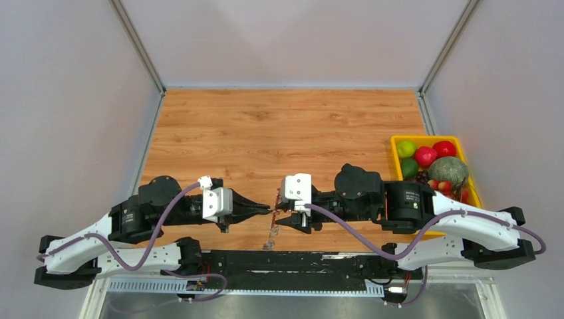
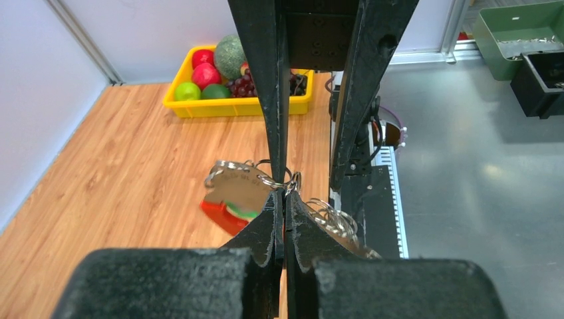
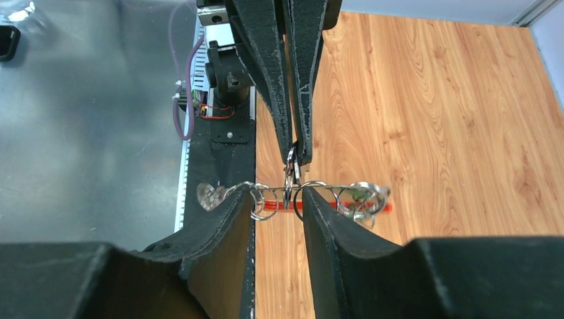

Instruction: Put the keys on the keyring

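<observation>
The keyring hangs between my two grippers near the table's front edge [image 1: 273, 226]. In the left wrist view its red oval loop [image 2: 223, 214] with a green tag and a silver plate dangles left of the jaws, and coiled silver rings [image 2: 332, 216] trail to the right. My left gripper [image 2: 286, 194] is shut on one ring of the chain. My right gripper [image 3: 278, 199] is open, its fingertips [image 3: 247, 199] straddling the stretched chain; the red loop [image 3: 372, 207] shows behind it and a clear heart tag [image 3: 208, 196] at the left end. No loose keys are visible.
A yellow bin [image 1: 398, 141] of fruit stands at the table's right edge, also in the left wrist view [image 2: 233, 106]. A green bin [image 2: 525, 26] and a black box [image 2: 542, 73] sit off the table. The black arm rail [image 1: 286, 256] runs along the front edge.
</observation>
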`<state>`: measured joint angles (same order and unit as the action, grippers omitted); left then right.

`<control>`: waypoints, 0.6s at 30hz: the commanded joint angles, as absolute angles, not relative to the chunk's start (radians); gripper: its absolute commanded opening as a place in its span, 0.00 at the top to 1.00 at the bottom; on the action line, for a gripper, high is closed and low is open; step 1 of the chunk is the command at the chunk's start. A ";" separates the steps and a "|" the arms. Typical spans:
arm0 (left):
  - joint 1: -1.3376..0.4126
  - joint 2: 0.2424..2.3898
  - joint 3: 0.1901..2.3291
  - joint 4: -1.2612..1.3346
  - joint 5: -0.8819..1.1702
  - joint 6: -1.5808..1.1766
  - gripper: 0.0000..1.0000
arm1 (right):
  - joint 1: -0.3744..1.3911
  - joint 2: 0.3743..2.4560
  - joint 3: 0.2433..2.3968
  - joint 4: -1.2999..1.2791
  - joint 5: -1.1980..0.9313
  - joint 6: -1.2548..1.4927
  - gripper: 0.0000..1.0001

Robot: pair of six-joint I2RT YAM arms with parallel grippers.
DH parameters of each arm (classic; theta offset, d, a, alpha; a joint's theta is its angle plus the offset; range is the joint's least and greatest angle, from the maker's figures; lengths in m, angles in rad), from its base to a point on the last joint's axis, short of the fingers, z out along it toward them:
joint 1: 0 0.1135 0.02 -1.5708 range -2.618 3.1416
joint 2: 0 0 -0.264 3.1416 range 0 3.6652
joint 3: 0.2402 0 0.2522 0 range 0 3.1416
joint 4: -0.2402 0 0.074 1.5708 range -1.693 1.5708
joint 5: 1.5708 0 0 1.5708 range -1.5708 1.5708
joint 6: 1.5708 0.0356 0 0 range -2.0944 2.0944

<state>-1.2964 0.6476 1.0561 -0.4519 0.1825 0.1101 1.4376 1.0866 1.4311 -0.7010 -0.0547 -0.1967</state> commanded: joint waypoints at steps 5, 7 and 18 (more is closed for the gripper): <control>-1.298 0.642 1.097 -0.414 0.209 0.123 1.00 | 1.442 1.112 1.484 -0.685 -0.058 -0.227 0.60; -1.298 0.637 1.094 -0.413 0.209 0.121 1.00 | 1.442 1.113 1.479 -0.681 -0.058 -0.227 0.62; -1.298 0.609 1.079 -0.391 0.189 0.119 1.00 | 1.442 1.116 1.463 -0.673 -0.065 -0.238 1.00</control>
